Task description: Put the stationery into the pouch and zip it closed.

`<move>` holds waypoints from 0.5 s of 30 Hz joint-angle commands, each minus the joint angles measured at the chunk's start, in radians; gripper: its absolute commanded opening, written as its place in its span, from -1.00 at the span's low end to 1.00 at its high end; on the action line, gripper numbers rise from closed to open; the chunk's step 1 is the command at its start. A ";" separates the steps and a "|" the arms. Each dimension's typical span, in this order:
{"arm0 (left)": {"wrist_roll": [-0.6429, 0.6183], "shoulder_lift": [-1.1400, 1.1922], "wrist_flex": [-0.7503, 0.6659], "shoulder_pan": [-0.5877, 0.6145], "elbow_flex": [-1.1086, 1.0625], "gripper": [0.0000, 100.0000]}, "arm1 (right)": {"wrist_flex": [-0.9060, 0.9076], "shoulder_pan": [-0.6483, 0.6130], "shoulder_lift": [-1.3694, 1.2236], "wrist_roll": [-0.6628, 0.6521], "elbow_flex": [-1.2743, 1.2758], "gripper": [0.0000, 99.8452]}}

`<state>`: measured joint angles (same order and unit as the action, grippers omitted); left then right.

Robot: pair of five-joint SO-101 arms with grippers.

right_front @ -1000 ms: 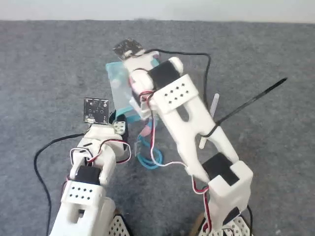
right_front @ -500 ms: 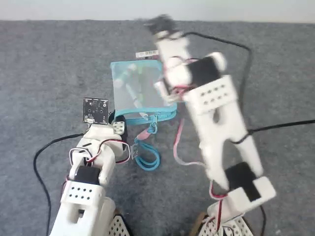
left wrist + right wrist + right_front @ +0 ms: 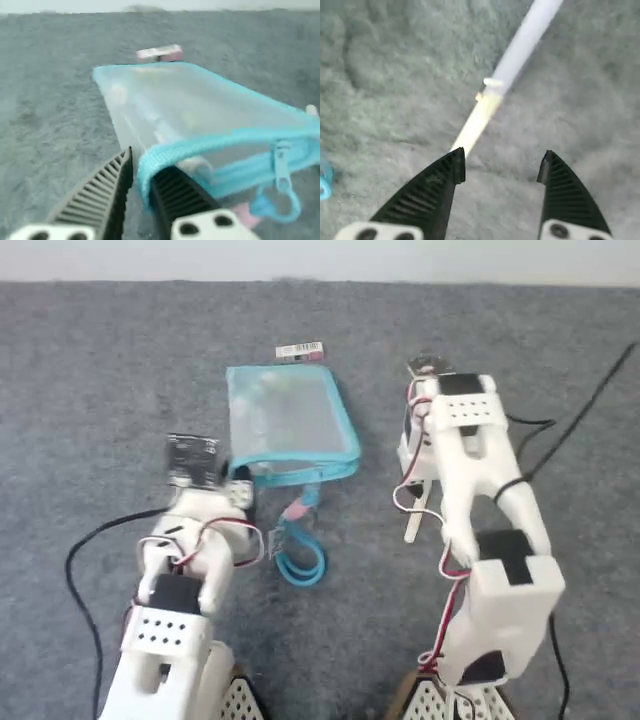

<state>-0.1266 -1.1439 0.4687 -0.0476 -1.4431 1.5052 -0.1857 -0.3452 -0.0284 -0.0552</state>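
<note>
the left gripper (image 3: 141, 192) has its fingers (image 3: 107, 200) closed narrowly on the teal zip edge of the pouch (image 3: 200, 115), pinching the corner nearest them, so that the edge arches up from the grip. the clear pouch lies on the grey table (image 3: 100, 370) and stretches away beyond the fingertips, with pale, blurred shapes showing inside. the zip pull (image 3: 282, 165) hangs on the same edge, off to one side of the fingers. a small white-and-pink piece (image 3: 159, 53) sits just past the pouch's far edge. the right gripper (image 3: 502, 165) is over the table well apart from the pouch, its fingers spread wide with nothing between them. a white pen (image 3: 512, 65) lies on the table just ahead of them, its yellowish end close to one fingertip.
</note>
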 commanded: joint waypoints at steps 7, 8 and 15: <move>-0.034 -0.015 0.006 0.089 0.056 -0.98 | -0.045 -0.047 -0.130 0.025 -0.003 -0.52; -0.034 -0.015 0.006 0.087 0.056 -0.98 | -0.047 -0.045 -0.140 0.025 -0.003 -0.53; -0.034 -0.015 0.006 0.086 0.054 -0.98 | -0.076 -0.025 -0.179 0.025 -0.002 -0.81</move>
<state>-0.1435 -1.1439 0.4687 0.0399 -1.4415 1.4484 -0.2194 -0.5247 -0.0115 -0.0506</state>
